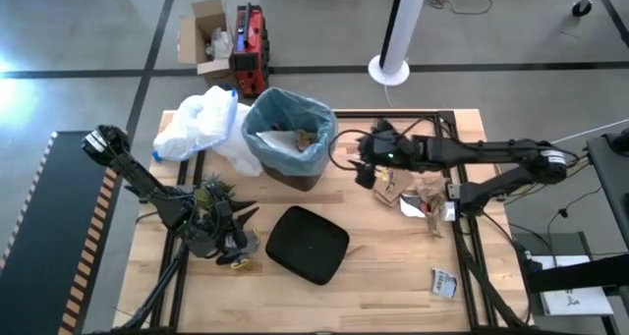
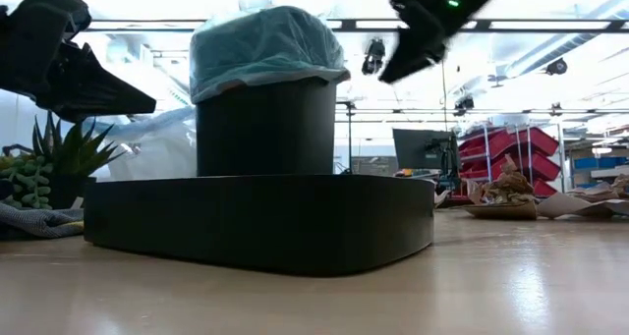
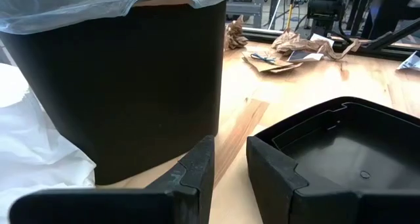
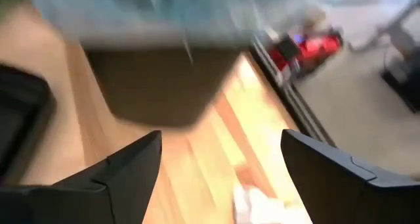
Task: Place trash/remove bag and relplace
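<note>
Resting low near the table's front edge, the left gripper (image 1: pixel 239 239) has its fingers nearly together, pinching nothing. Farther back, the right gripper (image 1: pixel 362 168) hangs with fingers spread wide, empty, beside the bin (image 1: pixel 288 139). The blue bag (image 1: pixel 316 114) lines the bin. Brown paper trash (image 1: pixel 425 192) lies near the right gripper.

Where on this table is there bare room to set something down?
Bare wood lies along the near edge, between the black lid and the small packet. The back of the table is crowded by the bin, the white bag and the paper trash below the open right tool.
</note>
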